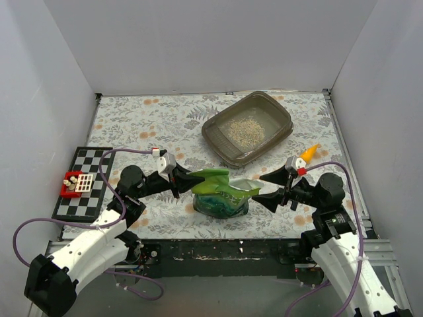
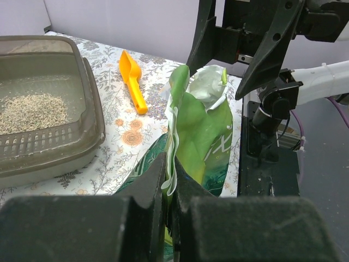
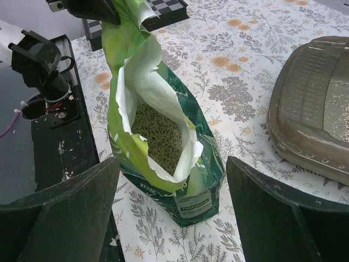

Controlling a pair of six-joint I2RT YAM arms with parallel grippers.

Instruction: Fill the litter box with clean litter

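The grey-brown litter box [image 1: 218,135] stands at the back right with a thin patch of pale litter [image 1: 246,129] in it; it also shows in the left wrist view [image 2: 92,103] and the right wrist view [image 3: 305,109]. A green bag [image 1: 221,193] stands open between the arms, with litter inside [image 3: 158,136]. My left gripper [image 1: 180,179] is shut on the bag's top edge [image 2: 173,180]. My right gripper [image 1: 269,187] is open, its fingers [image 3: 71,213] either side of the bag's right end, not touching it.
A yellow-orange scoop [image 1: 308,154] lies right of the litter box, also in the left wrist view [image 2: 132,79]. A checkerboard [image 1: 82,185] with a small red item [image 1: 73,183] sits at the left. White walls close in the floral table [image 1: 152,119].
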